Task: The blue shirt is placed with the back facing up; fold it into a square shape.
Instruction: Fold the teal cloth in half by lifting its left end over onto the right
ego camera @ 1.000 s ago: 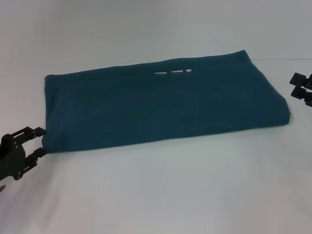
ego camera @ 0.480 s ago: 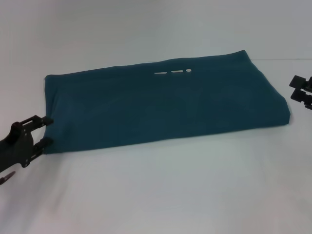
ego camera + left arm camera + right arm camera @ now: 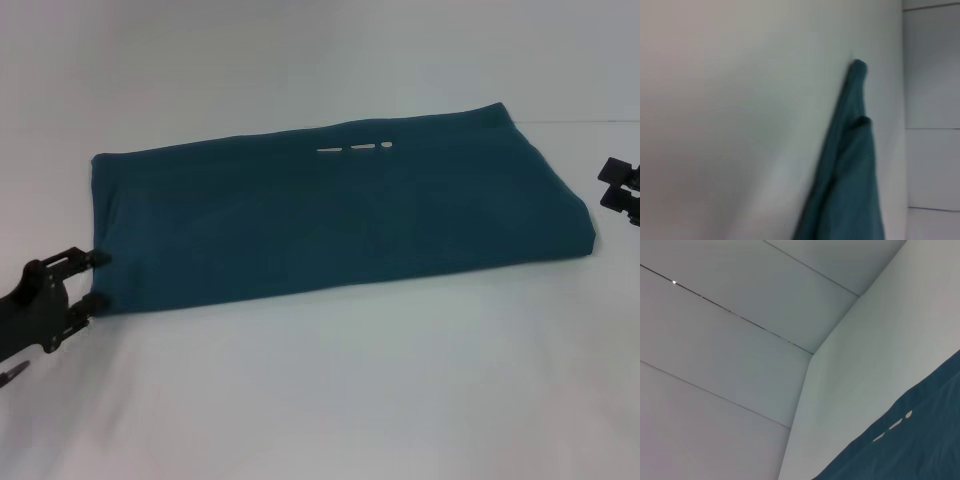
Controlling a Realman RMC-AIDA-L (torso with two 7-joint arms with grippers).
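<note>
The blue shirt (image 3: 340,215) lies folded into a long rectangle across the white table (image 3: 350,390), with small white marks (image 3: 355,149) near its far edge. My left gripper (image 3: 96,279) is open at the shirt's near-left corner, with its fingertips on either side of the cloth edge. My right gripper (image 3: 620,187) is just off the shirt's right end at the picture's edge, open and holding nothing. The left wrist view shows the shirt's edge (image 3: 850,190). The right wrist view shows part of the shirt's far edge with the white marks.
White table surface surrounds the shirt on all sides. A white panelled wall (image 3: 740,340) stands behind the table.
My left gripper has moved only slightly at the shirt's near-left corner, with its fingertips still at the cloth edge. My right gripper has barely moved.
</note>
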